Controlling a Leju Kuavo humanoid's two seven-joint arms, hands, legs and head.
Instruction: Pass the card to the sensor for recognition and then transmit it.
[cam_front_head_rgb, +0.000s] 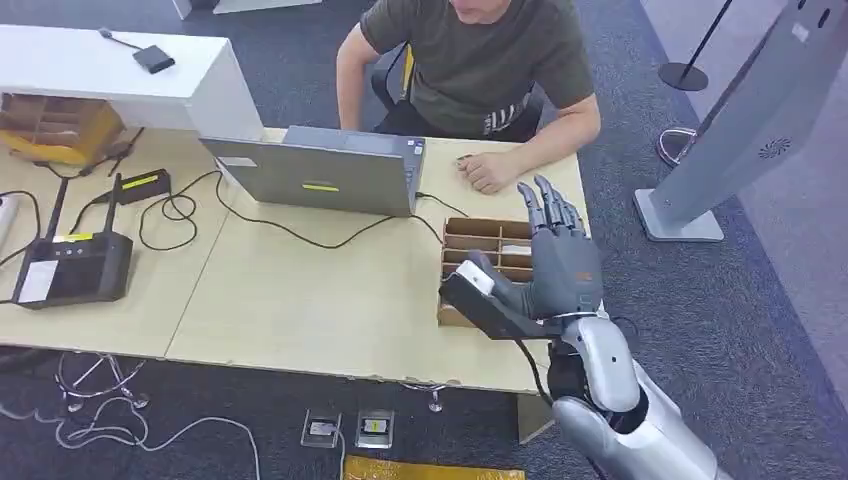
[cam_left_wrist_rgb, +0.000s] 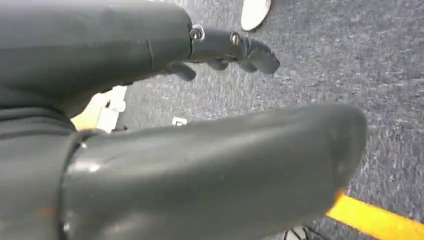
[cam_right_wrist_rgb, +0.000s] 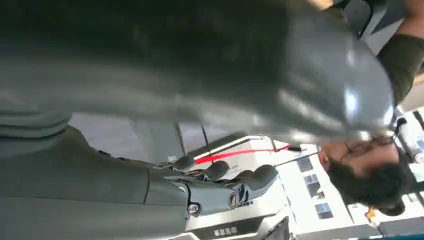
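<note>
One thin, stiff, light card (cam_front_head_rgb: 514, 250) (likely slippery, best pinched by its upper edge) is seen in the cardboard box (cam_front_head_rgb: 470, 236), over which the right hand (cam_front_head_rgb: 556, 262) is held open, fingers extended, empty.

The right hand (cam_front_head_rgb: 560, 262) stood raised over the cardboard divider box (cam_front_head_rgb: 478, 240), hiding its near right compartments, so any card there could not be made out. The seated person (cam_front_head_rgb: 478, 60) was cut off at the top edge. The laptop (cam_front_head_rgb: 322, 175) showed the back of its lid and part of its base. In the right wrist view the thumb (cam_right_wrist_rgb: 280, 75) was a blur.
</note>
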